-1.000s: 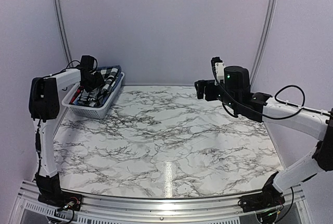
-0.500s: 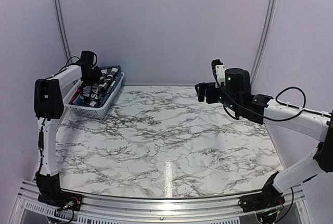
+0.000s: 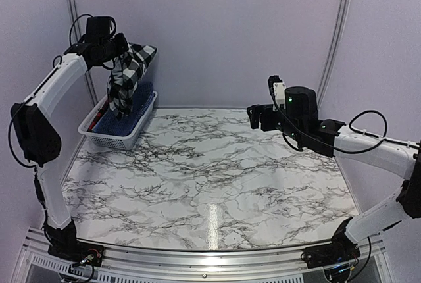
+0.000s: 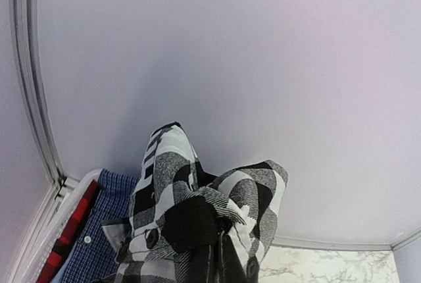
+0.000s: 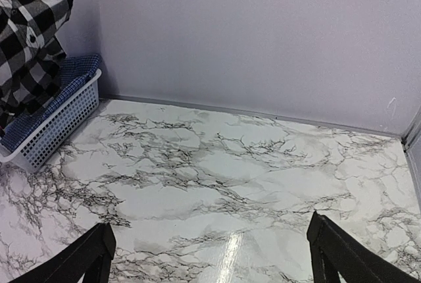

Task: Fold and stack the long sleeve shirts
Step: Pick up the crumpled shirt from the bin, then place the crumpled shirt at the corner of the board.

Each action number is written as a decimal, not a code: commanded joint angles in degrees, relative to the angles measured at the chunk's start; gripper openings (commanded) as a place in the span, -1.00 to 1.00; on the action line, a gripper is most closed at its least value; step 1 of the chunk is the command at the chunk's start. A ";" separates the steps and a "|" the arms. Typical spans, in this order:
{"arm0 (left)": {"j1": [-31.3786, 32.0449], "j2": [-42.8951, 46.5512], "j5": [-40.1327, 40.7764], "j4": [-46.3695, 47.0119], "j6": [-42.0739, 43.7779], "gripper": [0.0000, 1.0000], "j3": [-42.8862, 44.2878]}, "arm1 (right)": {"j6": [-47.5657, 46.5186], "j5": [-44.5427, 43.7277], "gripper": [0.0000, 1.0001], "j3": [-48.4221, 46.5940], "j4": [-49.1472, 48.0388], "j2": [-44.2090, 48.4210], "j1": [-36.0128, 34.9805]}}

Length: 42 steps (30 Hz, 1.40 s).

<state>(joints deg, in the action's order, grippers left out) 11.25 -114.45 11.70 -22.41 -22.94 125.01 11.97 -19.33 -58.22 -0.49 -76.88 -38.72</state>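
Desk (image 3: 210, 184) of marbled white fills the booth, bare but for one white slotted basket (image 3: 118, 139) at its far left corner, against the back wall. In the basket lies a blue fine-print shirt (image 4: 99, 250), draped up over the far end, and beside it along the left wall a red-and-black cloth (image 4: 69, 230) of a kind that cannot be made out. Above the basket hangs a black-and-white checked shirt (image 3: 128, 76), bunched and drooping, its lower end reaching down into the mouth of the basket; whether it touches what lies there cannot be told.

Left arm stretches up and back from its base, forearm slanting toward the corner, with the left gripper (image 3: 113, 49) high over the basket, clamped tight on a fold of the checked shirt, the cloth wrapped round its fingers. Right arm reaches in low from the right side, elbow bent, the right gripper (image 3: 258, 115) hovering above the far middle of the desk and facing the back wall, its fingers (image 5: 89, 257) spread wide with nothing between them.

Count: two arms, two grippers, one basket, two shirts, one red-and-black cloth.
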 commanded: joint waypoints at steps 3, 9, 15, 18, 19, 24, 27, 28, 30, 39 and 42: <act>5.52 7.47 1.56 7.72 7.98 -1.00 2.59 | 0.00 0.11 0.97 -0.30 -0.91 1.03 0.48; 15.60 9.82 1.26 9.11 12.11 -1.00 6.92 | -0.17 -0.90 0.97 0.02 -1.47 1.96 0.47; 29.18 12.14 5.53 10.00 17.61 -1.00 6.00 | -0.77 -2.34 0.97 0.85 -1.57 3.86 0.41; 34.81 13.67 6.82 10.42 18.46 -1.00 2.81 | -1.14 -2.71 0.97 1.57 -1.29 5.34 0.43; 36.56 14.06 7.73 10.68 19.25 -1.00 1.62 | -1.28 -2.87 0.97 1.87 -1.20 5.74 0.43; 39.71 17.30 12.37 12.40 16.98 -1.00 -5.64 | -2.01 -3.26 0.97 3.06 -0.74 7.77 0.46; 39.79 17.17 6.28 9.74 8.65 -1.00 -8.75 | -2.13 -2.72 0.97 3.67 -0.79 8.58 0.37; 39.69 17.11 4.90 8.66 5.79 -1.00 -10.37 | -2.08 -2.78 0.97 3.71 -0.60 8.59 0.33; 38.72 17.55 1.86 7.80 0.19 -1.00 -14.97 | -1.98 -3.28 0.97 3.81 -0.03 8.66 0.25; 38.64 19.89 -11.53 5.27 -1.03 -1.00 -15.24 | -4.76 -3.26 0.97 5.69 0.21 9.42 -1.99; 40.31 22.87 -11.37 5.17 -0.44 -1.00 -18.10 | -4.59 -3.78 0.97 6.64 0.20 10.52 -1.99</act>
<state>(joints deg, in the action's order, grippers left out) 49.54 -98.28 3.40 -20.05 -23.51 107.18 8.29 -21.98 -52.36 -0.30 -68.62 -40.32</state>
